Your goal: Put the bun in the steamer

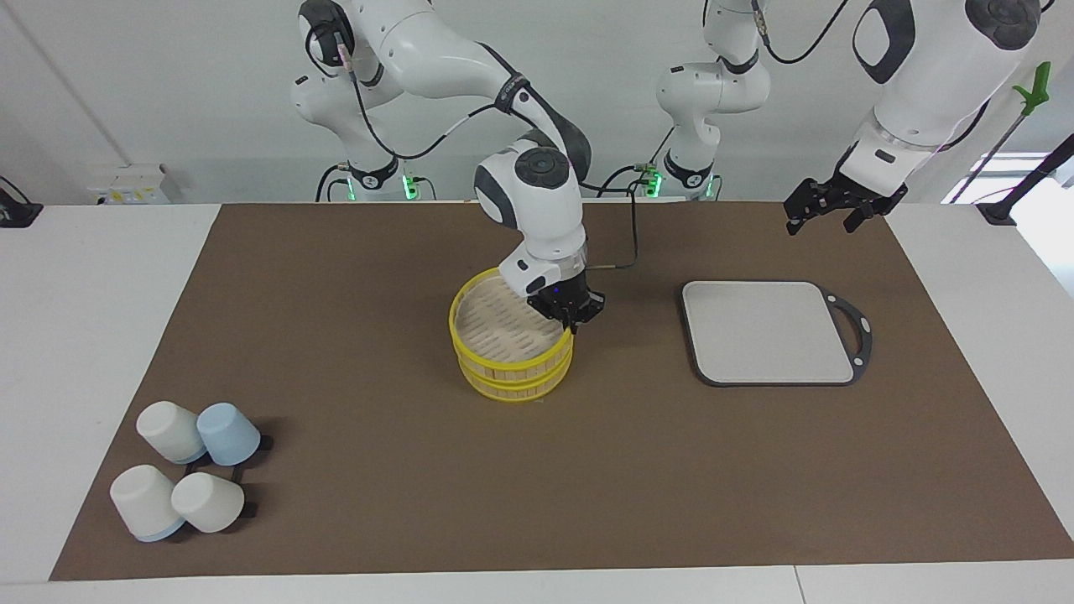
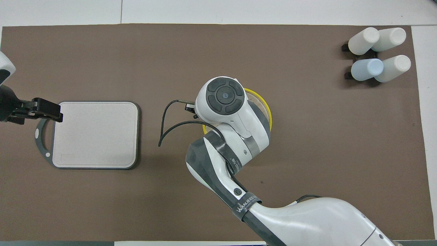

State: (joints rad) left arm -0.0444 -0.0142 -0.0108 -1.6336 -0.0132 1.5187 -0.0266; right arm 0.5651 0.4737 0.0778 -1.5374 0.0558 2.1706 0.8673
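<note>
Seemingly mid-handling of the steamer (image 1: 512, 344) at the surface's middle, the right pincer (image 1: 571, 323) is clamped on its yellow rim, the left pincer (image 1: 831, 205) waits spread, and no bun is visible, so one must be found next.

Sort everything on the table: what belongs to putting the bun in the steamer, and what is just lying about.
Job: steamer, two stacked tiers; right gripper, shut on the top tier's rim. No bun in view.

Lying about: grey board; four cups; left gripper, open, waiting in the air near the board.
</note>
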